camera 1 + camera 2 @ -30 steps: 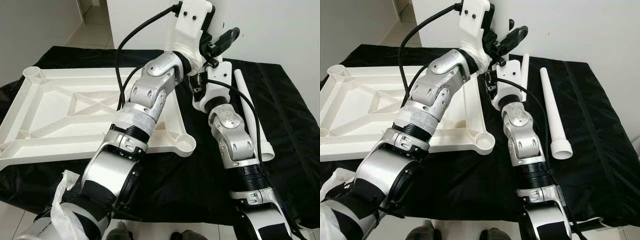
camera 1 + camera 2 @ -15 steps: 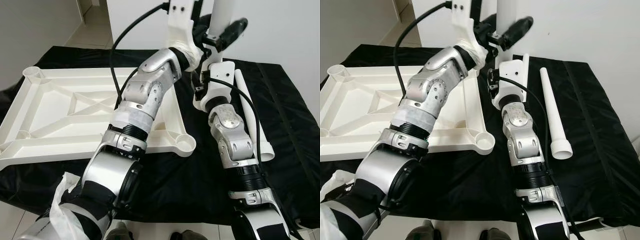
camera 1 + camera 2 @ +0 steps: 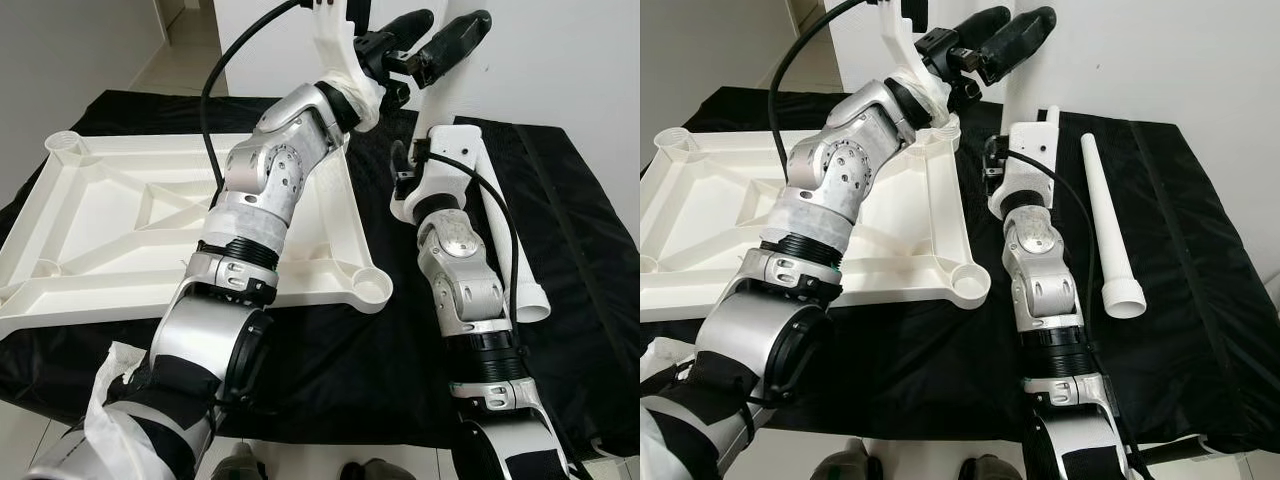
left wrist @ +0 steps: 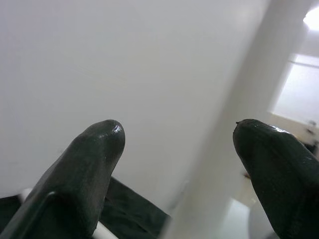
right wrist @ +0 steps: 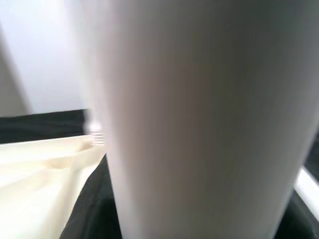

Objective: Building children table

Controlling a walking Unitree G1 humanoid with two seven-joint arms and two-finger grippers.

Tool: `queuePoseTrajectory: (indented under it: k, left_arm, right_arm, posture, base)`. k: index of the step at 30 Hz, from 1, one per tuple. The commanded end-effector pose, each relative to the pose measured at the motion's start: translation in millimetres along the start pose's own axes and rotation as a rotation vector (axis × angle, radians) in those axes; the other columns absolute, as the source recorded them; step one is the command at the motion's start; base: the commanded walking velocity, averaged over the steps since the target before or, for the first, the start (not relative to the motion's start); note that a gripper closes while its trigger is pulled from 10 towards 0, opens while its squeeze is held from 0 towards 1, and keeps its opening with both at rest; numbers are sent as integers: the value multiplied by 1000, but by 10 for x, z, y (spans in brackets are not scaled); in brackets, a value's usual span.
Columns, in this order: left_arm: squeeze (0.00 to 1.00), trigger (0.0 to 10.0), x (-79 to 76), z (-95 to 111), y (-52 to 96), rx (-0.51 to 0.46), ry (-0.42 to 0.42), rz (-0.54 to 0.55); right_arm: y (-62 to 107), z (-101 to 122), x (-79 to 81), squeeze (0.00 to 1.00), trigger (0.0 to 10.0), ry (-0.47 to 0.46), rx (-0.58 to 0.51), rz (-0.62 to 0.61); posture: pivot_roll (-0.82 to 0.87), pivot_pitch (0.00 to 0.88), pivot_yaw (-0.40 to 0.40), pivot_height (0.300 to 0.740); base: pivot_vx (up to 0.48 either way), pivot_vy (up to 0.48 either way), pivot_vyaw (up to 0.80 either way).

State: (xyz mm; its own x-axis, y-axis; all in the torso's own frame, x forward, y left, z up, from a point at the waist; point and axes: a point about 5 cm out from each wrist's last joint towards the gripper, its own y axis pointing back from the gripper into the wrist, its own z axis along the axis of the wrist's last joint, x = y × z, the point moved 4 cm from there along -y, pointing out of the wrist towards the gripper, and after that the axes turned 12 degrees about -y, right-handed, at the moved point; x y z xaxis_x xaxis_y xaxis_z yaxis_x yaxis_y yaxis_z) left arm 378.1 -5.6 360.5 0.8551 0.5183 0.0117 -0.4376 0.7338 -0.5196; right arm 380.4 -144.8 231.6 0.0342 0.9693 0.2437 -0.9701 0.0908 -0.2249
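Note:
The white tabletop point(image 3: 120, 230) lies upside down on the black cloth, with round leg sockets point(image 3: 370, 290) at its corners. My right gripper point(image 3: 437, 122) holds a white table leg point(image 3: 450, 75) upright above its wrist; the leg looms large and blurred in the right wrist view point(image 5: 199, 124), hiding the fingers. My left arm reaches across high at the back. Its gripper point(image 3: 432, 32) is open, with the upright leg point(image 4: 234, 129) beyond its black fingertips.
A second white leg point(image 3: 1105, 220) lies on the cloth right of my right arm, its wide end toward me. Another leg point(image 3: 1050, 125) lies behind the right wrist. A white wall stands close behind the table. Bare cloth lies at the far right.
My left arm has lifted, carrying its gripper higher and a little left. The white leg has come up into view and now stands upright beyond the open left fingers.

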Motion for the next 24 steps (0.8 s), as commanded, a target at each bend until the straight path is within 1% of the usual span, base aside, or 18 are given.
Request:
queuePoseTrajectory:
  k: [1, 2, 3, 4, 5, 6, 7, 8, 9, 10, 11, 12, 13, 14, 17, 18, 21, 24]
  left_arm:
    - [0, 10000, 34, 50, 45, -23, 11, 1]
    - [0, 10000, 34, 50, 45, -23, 11, 1]
    - [0, 10000, 93, 36, 64, -11, 4, 29]
    - [0, 10000, 229, -19, 93, 23, 7, 107]
    - [0, 10000, 229, -19, 93, 23, 7, 107]
    - [0, 10000, 352, -88, 126, 74, -9, 181]
    - [0, 10000, 352, -88, 126, 74, -9, 181]
    - [0, 10000, 450, -147, 182, 117, -40, 231]
    - [0, 10000, 503, -180, 219, 142, -60, 254]
    - [0, 10000, 503, -180, 219, 142, -60, 254]
    - [0, 10000, 672, -287, 367, 214, -102, 347]
    - [0, 10000, 672, -287, 367, 214, -102, 347]
    - [0, 10000, 733, -344, 434, 242, -104, 385]
    - [0, 10000, 733, -344, 434, 242, -104, 385]
    - [0, 10000, 822, -502, 596, 311, -127, 442]
    - [0, 10000, 845, -547, 647, 331, -151, 454]
    - [0, 10000, 859, -574, 679, 343, -166, 460]
    - [0, 10000, 904, -682, 782, 412, -197, 481]
  right_arm:
    - [30, -35, -117, 0, 10000, -17, 2, -52]
    - [30, -35, -117, 0, 10000, -17, 2, -52]
    - [48, -48, -163, 0, 10000, -17, 1, -75]
    - [75, -83, -218, 0, 10000, -21, 10, -99]
    - [75, -83, -218, 0, 10000, -21, 10, -99]
    - [100, -111, -265, 0, 10000, -8, 18, -119]
    - [100, -111, -265, 0, 10000, -8, 18, -119]
    - [133, -146, -319, 0, 10000, 1, 30, -132]
    - [153, -167, -351, 0, 10000, 7, 38, -138]
    - [153, -167, -351, 0, 10000, 7, 38, -138]
    - [192, -181, -389, 0, 10000, 56, 34, -117]
    - [192, -181, -389, 0, 10000, 56, 34, -117]
    - [203, -182, -388, 0, 10000, 83, 31, -97]
    - [203, -182, -388, 0, 10000, 83, 31, -97]
    - [231, -149, -390, 0, 10000, 146, -6, -72]
    - [251, -133, -377, 0, 10000, 166, -27, -64]
    - [265, -125, -366, 0, 10000, 178, -41, -58]
    - [324, -110, -341, 0, 10000, 165, -65, -36]
  posture:
    - [1, 0, -25, 740]
    - [1, 0, -25, 740]
    - [4, 0, -23, 740]
    - [4, 0, -17, 740]
    - [4, 0, -17, 740]
    - [7, 0, -10, 740]
    - [7, 0, -10, 740]
    - [8, 0, 3, 740]
    - [8, 0, 3, 740]
    - [8, 0, 3, 740]
    - [3, 0, 56, 740]
    - [3, 0, 56, 740]
    - [-1, 0, 68, 740]
    - [-1, 0, 68, 740]
    - [-7, 0, 98, 740]
    - [-7, 0, 105, 740]
    - [-6, 0, 109, 740]
    - [0, 0, 138, 740]
  base:
    - [0, 0, 0]
    - [0, 0, 0]
    - [0, 0, 0]
    - [0, 0, 0]
    - [0, 0, 0]
    - [0, 0, 0]
    - [0, 0, 0]
    - [0, 0, 0]
    - [0, 0, 0]
    - [0, 0, 0]
    - [0, 0, 0]
    - [0, 0, 0]
    - [0, 0, 0]
    - [0, 0, 0]
    - [0, 0, 0]
    - [0, 0, 0]
    - [0, 0, 0]
    - [0, 0, 0]
